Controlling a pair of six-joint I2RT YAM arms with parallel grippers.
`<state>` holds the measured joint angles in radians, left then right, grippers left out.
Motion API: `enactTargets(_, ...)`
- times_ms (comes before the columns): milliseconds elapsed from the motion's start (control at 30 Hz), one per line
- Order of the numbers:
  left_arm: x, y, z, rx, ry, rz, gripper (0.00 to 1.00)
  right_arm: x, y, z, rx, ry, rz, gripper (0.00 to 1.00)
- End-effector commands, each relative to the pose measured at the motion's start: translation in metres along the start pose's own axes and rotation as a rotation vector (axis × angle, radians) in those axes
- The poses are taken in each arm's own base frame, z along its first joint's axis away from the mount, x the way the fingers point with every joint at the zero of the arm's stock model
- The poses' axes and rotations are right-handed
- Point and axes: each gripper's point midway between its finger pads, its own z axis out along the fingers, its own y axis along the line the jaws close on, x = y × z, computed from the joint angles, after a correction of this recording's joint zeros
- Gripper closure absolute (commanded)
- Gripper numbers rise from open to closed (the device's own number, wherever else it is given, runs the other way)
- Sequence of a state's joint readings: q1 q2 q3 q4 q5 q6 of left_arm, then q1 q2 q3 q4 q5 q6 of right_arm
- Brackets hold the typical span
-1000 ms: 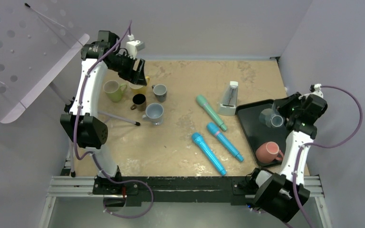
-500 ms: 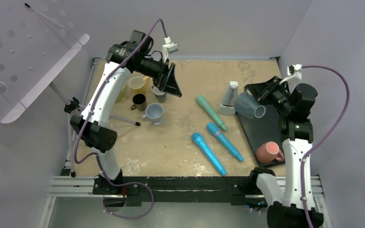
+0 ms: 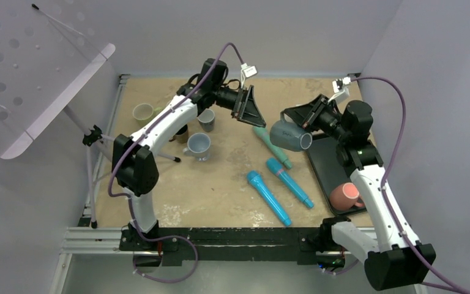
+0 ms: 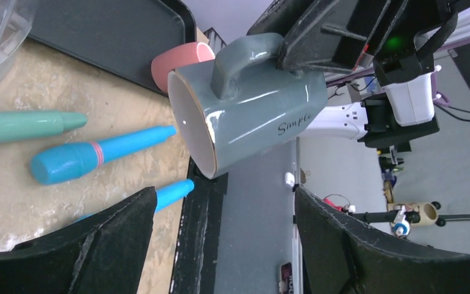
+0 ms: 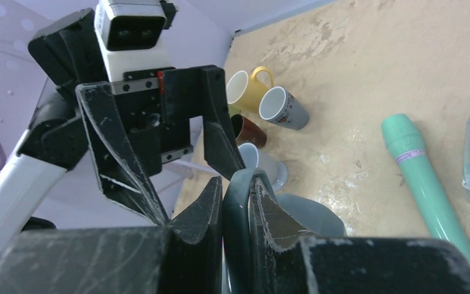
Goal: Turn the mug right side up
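Both arms swung inward vs. prev. frames: R end effector [image 3: 298,118] brought the mug [image 3: 287,136] off the tray [image 3: 324,166] to mid-air over the worktop [image 3: 220,184]; L end effector [image 3: 248,105] came across to face it. R clenched on the handle [image 4: 245,58]; mug on its side. L fingers spread wide, empty, near the mug, not touching.
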<state>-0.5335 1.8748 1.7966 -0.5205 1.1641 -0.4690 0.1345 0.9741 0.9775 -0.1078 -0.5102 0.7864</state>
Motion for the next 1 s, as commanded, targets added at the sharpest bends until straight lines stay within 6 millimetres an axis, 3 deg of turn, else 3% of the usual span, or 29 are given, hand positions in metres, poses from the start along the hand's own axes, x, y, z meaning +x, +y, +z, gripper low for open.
enactTargets(0, -0.015, -0.025, 0.015, 0.128, -0.048, 0.038, 0.16, -0.032, 0.034, 0.003, -0.108, -0.126, -0.023, 1.0)
enactTargets(233, -0.018, -0.01, 0.029, 0.156, -0.088, -0.012, 0.31, -0.037, 0.039, 0.01, -0.136, -0.128, -0.011, 1.0)
enactTargets(400, -0.026, -0.028, 0.028, 0.249, -0.127, -0.032, 0.41, -0.042, 0.044, 0.013, -0.167, -0.143, 0.001, 1.0)
enactTargets(700, -0.021, -0.052, 0.028, 0.317, -0.113, -0.057, 0.56, -0.059, 0.061, 0.018, -0.221, -0.18, -0.009, 1.0)
enactTargets(900, -0.023, -0.072, 0.022, 0.361, -0.115, -0.013, 0.58, -0.063, 0.066, 0.019, -0.253, -0.192, -0.01, 1.0)
enactTargets(967, -0.024, -0.078, 0.02, 0.375, -0.121, 0.008, 0.64, -0.062, 0.062, 0.023, -0.247, -0.186, -0.001, 1.0)
